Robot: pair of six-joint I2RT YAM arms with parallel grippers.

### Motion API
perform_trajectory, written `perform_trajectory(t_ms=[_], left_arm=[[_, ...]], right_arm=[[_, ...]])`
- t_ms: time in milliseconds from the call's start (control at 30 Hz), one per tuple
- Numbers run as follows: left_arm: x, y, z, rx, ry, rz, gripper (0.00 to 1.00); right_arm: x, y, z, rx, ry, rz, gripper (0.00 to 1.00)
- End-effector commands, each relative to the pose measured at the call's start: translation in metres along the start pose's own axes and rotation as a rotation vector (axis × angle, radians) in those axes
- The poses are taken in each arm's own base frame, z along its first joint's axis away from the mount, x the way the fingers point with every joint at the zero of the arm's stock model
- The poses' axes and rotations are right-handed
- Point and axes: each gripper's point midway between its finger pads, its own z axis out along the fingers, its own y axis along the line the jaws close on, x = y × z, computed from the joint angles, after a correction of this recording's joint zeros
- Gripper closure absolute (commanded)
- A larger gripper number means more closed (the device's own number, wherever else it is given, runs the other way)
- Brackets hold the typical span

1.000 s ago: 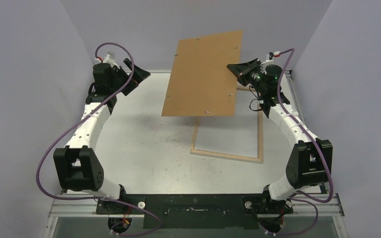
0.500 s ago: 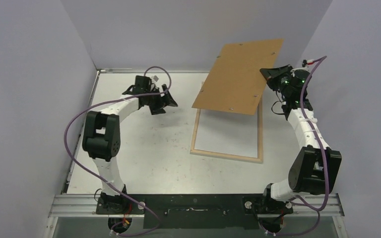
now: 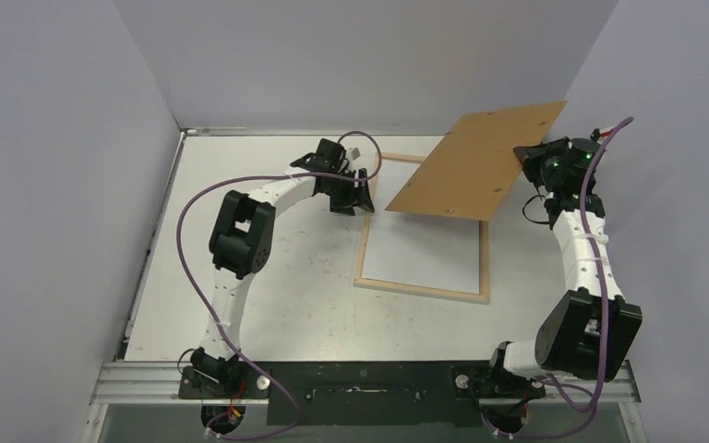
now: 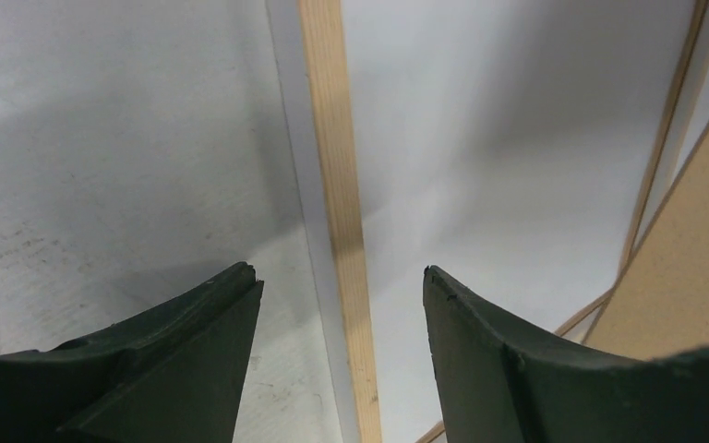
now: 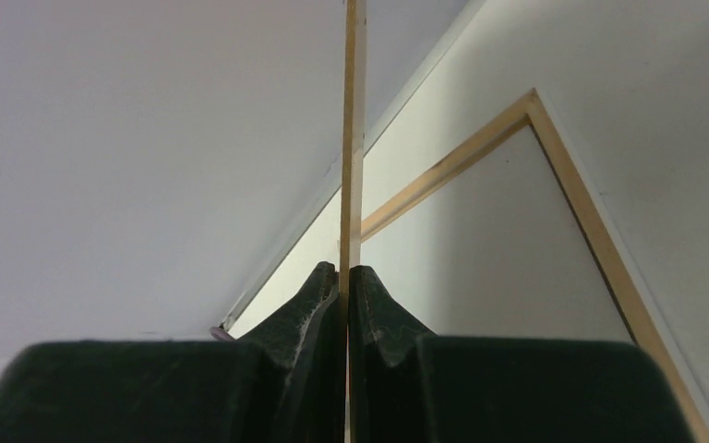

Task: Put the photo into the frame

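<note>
The right gripper (image 5: 345,272) is clamping the board (image 3: 475,166) by its right edge and holding it tilted in the air over the far end of the frame (image 3: 422,289). The frame is lying flat on the table (image 3: 268,277), right of centre. The left gripper (image 4: 340,275) is hanging low at the middle of the frame's left side. Its jaws are apart, straddling the left rim with a gap on either side and grasping nothing.

The photo's printed side is showing in no view. The pale area (image 3: 425,254) inside the rim could be its blank back or the table seen through the pane; which one cannot be told.

Judged step: the frame is standing open with the board off. The next move calls for steadying the rim with the left gripper, confirming where the photo is, and keeping the board clear of the pane.
</note>
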Motion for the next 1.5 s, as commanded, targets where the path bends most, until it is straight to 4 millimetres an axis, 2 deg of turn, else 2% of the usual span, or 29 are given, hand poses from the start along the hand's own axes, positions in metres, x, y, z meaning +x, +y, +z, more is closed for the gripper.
perform_trajectory(t_ms=[0,333,467,567,733,933,1033,1200,1467], left_arm=[[-0.011,0.01,0.007,-0.065,-0.017,0.037,0.38],[-0.003,0.007,0.024,-0.04,0.023,0.026,0.48],[-0.002,0.024,0.028,-0.187,0.009,0.023,0.47],[0.0,0.035,0.028,-0.257,0.012,0.01,0.51],[0.004,0.04,0.031,-0.284,0.021,0.017,0.59],[0.011,0.044,0.038,-0.299,0.041,0.019,0.63],[0.01,0.049,0.034,-0.317,0.039,0.022,0.68],[0.009,0.056,0.024,-0.317,0.036,0.054,0.71],[0.016,0.084,-0.005,-0.3,0.031,-0.014,0.77]], right_arm=[[-0.031,0.046,-0.027,-0.109,-0.108,-0.031,1.0],[-0.036,0.054,-0.039,-0.122,-0.12,-0.042,1.0],[-0.034,0.054,-0.04,-0.122,-0.114,-0.037,1.0],[-0.033,0.054,-0.041,-0.126,-0.113,-0.035,1.0],[-0.031,0.052,-0.042,-0.123,-0.11,-0.025,1.0],[-0.03,0.052,-0.039,-0.129,-0.101,-0.014,1.0],[-0.028,0.055,-0.038,-0.14,-0.095,-0.018,1.0],[-0.019,0.056,-0.034,-0.155,-0.044,-0.027,1.0],[-0.001,0.079,-0.028,-0.25,0.049,-0.084,1.0]])
